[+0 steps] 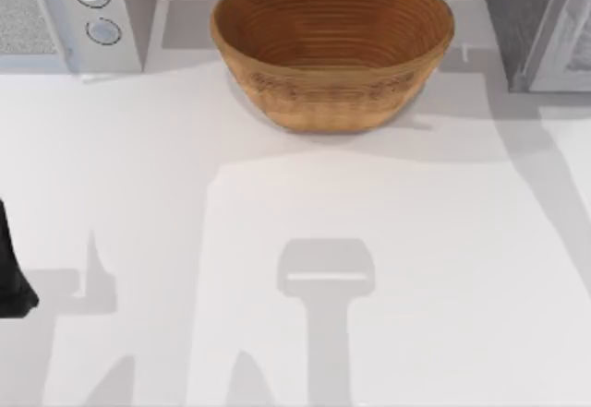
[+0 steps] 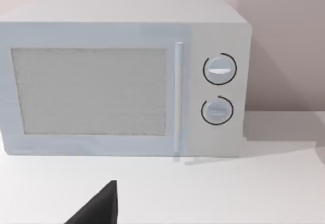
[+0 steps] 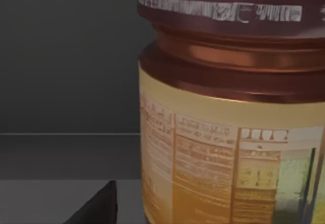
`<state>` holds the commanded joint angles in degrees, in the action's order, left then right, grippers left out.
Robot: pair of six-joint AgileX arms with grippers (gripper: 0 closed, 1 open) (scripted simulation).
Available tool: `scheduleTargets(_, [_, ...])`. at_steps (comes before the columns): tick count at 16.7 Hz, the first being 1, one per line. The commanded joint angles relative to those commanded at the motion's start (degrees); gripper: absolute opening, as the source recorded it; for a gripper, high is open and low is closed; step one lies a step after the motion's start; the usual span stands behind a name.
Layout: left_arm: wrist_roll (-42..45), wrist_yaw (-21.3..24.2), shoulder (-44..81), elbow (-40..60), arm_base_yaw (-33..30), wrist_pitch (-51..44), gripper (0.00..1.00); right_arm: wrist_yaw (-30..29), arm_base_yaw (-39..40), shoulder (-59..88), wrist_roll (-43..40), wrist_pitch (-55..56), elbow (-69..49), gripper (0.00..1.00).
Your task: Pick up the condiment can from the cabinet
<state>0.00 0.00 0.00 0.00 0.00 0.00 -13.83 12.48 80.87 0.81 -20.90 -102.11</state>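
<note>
Presently, from left to right. Left arm (image 1: 14,273): dark, parked at the table's left edge; whether its claw is open cannot be told.

White microwave with two round dials (image 2: 124,82): back left corner, door closed.

Brown woven oval basket (image 1: 332,47): back centre, empty.

Grey cabinet (image 1: 536,24): back right corner.

Condiment can, squat cylinder with maroon-brown lid and amber-tan label (image 3: 228,132): close before the right wrist camera, standing upright on a dark grey shelf, apparently within the cabinet. One dark fingertip (image 3: 99,206) of the right claw sits beside it; grip cannot be told.

Progress, judged: approach made; grasp unconfirmed; lift and withdrawal outstanding.
</note>
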Motion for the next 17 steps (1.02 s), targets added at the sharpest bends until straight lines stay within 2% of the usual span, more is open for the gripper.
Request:
scheduleTargets(3, [0.00,0.00,0.00,0.00,0.00,0.00,1.00,0.30,-0.38,0.75,0.01,-0.03,-0.68,1.00])
scheduleTargets(10, [0.00,0.00,0.00,0.00,0.00,0.00,1.00,2.24,-2.43,11.51,0.03,0.62,-10.91,1.00])
scheduleTargets(15, [0.00,0.00,0.00,0.00,0.00,0.00,1.00,2.42,-2.62,12.38,0.03,0.69,-11.72,1.00])
scheduleTargets(17, [0.00,0.00,0.00,0.00,0.00,0.00,1.00,2.42,-2.62,12.38,0.03,0.69,-11.72,0.85])
